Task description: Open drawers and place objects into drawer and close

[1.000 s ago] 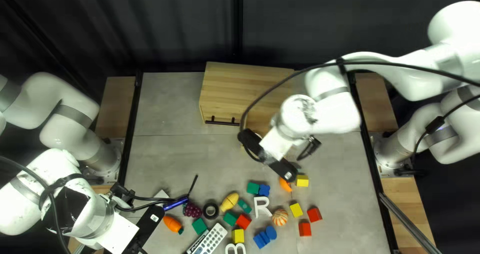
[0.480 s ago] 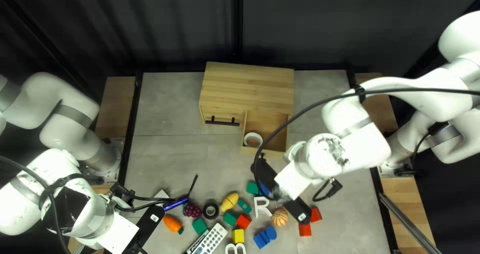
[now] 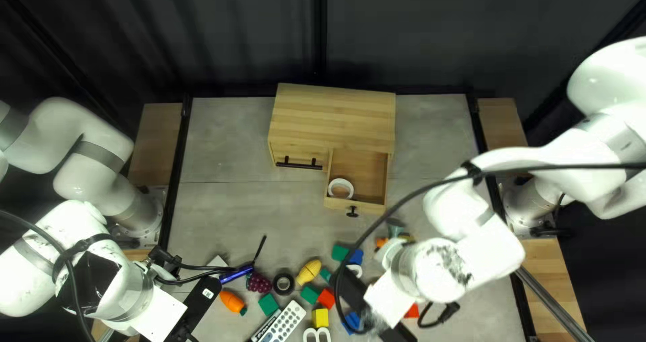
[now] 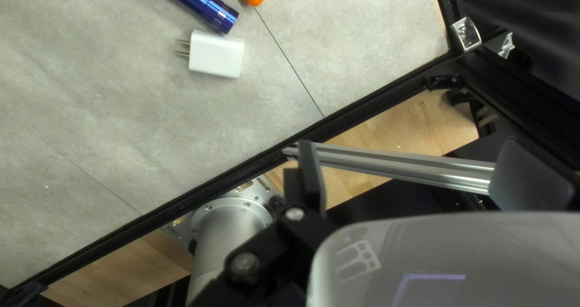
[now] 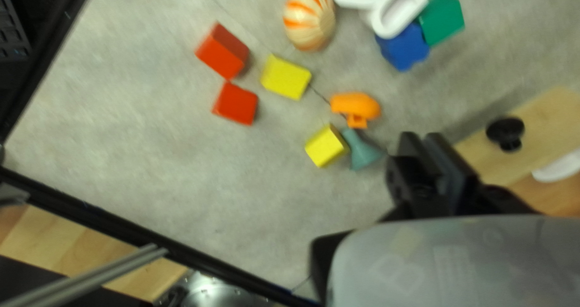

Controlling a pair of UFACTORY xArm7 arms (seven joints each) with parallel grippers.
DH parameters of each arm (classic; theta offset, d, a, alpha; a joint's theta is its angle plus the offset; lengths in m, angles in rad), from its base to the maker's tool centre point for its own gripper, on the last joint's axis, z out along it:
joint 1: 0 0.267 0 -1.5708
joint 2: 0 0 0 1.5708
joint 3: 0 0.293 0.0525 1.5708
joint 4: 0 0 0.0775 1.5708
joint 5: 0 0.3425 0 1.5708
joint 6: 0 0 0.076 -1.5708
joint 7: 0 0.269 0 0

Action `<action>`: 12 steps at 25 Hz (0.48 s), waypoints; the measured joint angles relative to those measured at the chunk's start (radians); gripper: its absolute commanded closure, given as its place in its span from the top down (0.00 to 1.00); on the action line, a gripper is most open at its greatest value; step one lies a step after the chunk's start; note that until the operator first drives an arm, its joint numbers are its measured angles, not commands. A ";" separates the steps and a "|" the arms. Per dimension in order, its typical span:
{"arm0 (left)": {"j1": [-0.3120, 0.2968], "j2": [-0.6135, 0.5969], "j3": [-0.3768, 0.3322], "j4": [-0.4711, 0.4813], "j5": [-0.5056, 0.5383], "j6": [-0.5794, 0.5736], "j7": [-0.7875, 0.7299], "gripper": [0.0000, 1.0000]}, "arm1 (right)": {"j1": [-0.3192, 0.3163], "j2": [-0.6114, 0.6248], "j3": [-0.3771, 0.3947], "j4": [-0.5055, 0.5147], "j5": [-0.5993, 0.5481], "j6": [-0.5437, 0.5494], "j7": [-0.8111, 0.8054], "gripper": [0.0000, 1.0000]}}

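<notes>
The wooden drawer box (image 3: 333,115) stands at the back middle. Its right drawer (image 3: 359,170) is pulled out, black knob (image 3: 352,212) in front, and a white tape ring (image 3: 340,187) lies inside. The left drawer's bar handle (image 3: 299,164) sits flush. My right gripper (image 3: 391,333) hangs low over the toy pile near the table's front edge; in its wrist view the right gripper (image 5: 426,162) is shut and empty, near a teal cone (image 5: 360,153) and a yellow block (image 5: 325,145). My left gripper (image 4: 417,162) is open and empty, above the table's black edge rail.
Toys crowd the front of the table: an orange carrot (image 3: 232,301), grapes (image 3: 258,282), a black tape roll (image 3: 283,283), a remote (image 3: 281,324), red blocks (image 5: 222,50), a striped ball (image 5: 309,17). A blue torch (image 4: 195,1) and a white charger (image 4: 215,53) lie ahead of the left gripper.
My right arm has swung from in front of the drawer box toward the table's near edge, uncovering the open drawer and its tape ring. The left arm has not moved.
</notes>
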 measured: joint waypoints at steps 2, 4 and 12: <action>0.000 0.000 0.000 0.000 0.000 0.000 0.000 1.00 | 0.004 -0.025 0.005 -0.051 -0.012 -0.058 -0.007 1.00; 0.000 0.000 0.000 0.000 0.000 0.000 0.000 1.00 | 0.006 -0.029 0.008 -0.082 -0.030 -0.106 -0.041 1.00; 0.000 0.000 0.000 0.000 0.000 0.000 0.000 1.00 | -0.032 0.080 0.009 -0.066 -0.029 -0.203 -0.270 1.00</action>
